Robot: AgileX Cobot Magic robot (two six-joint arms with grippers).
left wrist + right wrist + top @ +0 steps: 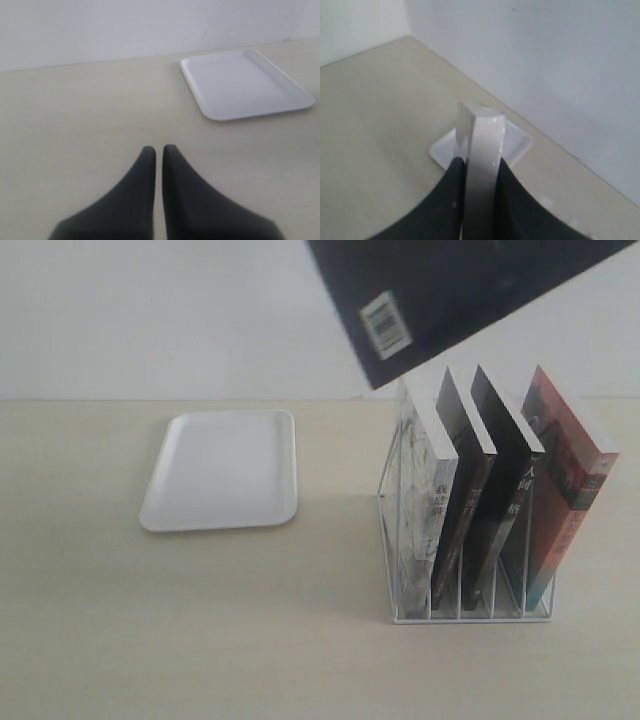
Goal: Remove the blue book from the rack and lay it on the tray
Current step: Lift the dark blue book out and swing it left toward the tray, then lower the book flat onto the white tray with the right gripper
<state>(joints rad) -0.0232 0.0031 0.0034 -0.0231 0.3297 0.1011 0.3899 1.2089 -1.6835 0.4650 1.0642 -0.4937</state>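
The blue book (460, 290) hangs high above the rack (470, 580), tilted, its dark back cover and barcode facing the exterior camera. My right gripper (479, 162) is shut on it; in the right wrist view only the book's pale page edge (482, 150) shows between the black fingers. That gripper itself is out of the exterior frame. The white tray (225, 470) lies flat on the table left of the rack, and shows as the tray (245, 82) and the tray (520, 142) in the wrist views. My left gripper (158, 149) hovers over bare table, shut with nothing in it.
The rack holds a pale book (412, 500), two black-spined books (450, 500) and a red-and-teal book (565, 490). A white wall (150, 310) runs behind the table's far edge.
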